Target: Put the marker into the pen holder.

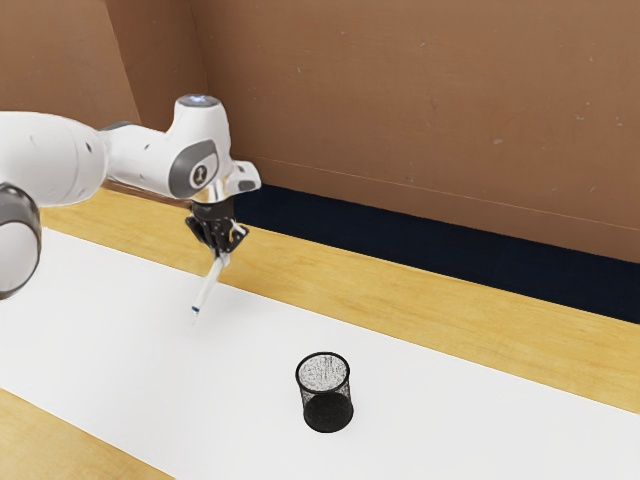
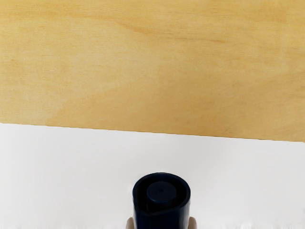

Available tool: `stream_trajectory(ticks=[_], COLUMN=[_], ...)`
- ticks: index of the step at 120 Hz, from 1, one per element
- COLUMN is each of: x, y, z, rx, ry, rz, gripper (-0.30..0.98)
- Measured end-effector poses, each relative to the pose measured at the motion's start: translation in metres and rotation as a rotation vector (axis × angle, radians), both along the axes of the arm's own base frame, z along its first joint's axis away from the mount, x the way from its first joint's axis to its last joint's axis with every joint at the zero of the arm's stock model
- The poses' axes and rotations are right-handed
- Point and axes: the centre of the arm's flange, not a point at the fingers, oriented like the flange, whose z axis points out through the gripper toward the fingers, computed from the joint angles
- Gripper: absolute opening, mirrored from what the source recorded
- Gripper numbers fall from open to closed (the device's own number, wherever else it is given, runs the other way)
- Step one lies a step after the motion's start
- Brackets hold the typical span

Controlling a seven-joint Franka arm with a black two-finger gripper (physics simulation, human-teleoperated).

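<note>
Wrist view: cut-off marker (image 2: 161, 193).

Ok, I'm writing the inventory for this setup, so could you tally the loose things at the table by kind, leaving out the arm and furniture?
Marker, held in the gripper: 1
Pen holder, standing on the white surface: 1
Total: 2

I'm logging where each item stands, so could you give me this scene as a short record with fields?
gripper: shut on the marker, above the table
marker: white with a dark end, held tilted, lower end toward the exterior view's left
pen holder: black mesh, upright on the white strip
gripper position: to the exterior view's left of the pen holder
table: light wood, white strip across it
task status: marker not yet in holder
</note>
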Motion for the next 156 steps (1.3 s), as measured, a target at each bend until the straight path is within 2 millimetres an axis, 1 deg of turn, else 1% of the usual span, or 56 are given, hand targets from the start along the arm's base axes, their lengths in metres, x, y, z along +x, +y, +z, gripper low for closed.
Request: stream_trajectory(ticks=[7, 16, 24, 29, 41, 60, 78, 92, 102, 112, 124, 142, 156], x=[-0.008, -0.024, -0.038, -0.051, -0.075, -0.093, -0.119, -0.132, -0.140, -0.151, -0.165, -0.185, -0.197], y=[-0.014, -0.032, -0.054, -0.072, -0.112, -0.161, -0.211, -0.251, -0.281, -0.306, -0.329, -0.354, -0.375], z=[0.025, 0.045, 0.066, 0.071, 0.082, 0.098, 0.100, 0.101, 0.098, 0.091, 0.089, 0.085, 0.083], rx=[0.014, 0.017, 0.010, 0.002, -0.009, -0.021, -0.037, -0.057, -0.077, -0.097, -0.117, -0.134, -0.116], ry=[-0.028, -0.056, -0.092, -0.109, -0.152, -0.218, -0.242, -0.266, -0.285, -0.297, -0.313, -0.321, -0.351], rz=[-0.033, -0.070, -0.107, -0.134, -0.195, -0.255, -0.295, -0.322, -0.345, -0.365, -0.378, -0.395, -0.457], gripper=[-0.10, -0.10, -0.10, -0.10, -0.10, -0.10, -0.10, -0.10, -0.10, -0.10, -0.10, -0.10, -0.10])
